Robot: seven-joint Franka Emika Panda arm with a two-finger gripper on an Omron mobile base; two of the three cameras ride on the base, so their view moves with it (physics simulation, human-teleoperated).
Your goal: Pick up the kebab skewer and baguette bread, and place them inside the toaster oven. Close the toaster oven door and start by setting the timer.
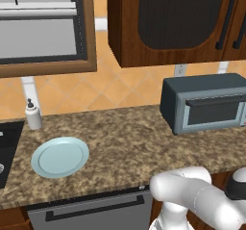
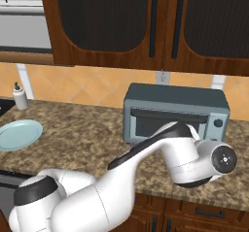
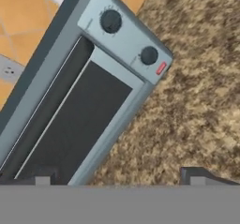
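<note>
The toaster oven (image 1: 204, 104) stands at the back right of the granite table (image 1: 125, 142), against the tiled wall under the dark wooden cabinet (image 1: 173, 19). Its door (image 3: 75, 124) looks shut or very nearly so — the dark window sits flush in the front, the bar handle (image 2: 163, 114) along its top. The pale blue plate (image 1: 60, 157) near the table's front left edge carries nothing, and neither skewer nor baguette lies on the table, so I judge both are already inside and the door closing is done or almost done. What is left is the timer: two round knobs (image 3: 111, 20) sit on the panel beside the door. The fingers (image 3: 199, 176) are spread wide and hold nothing, hovering just before the oven's front.
</note>
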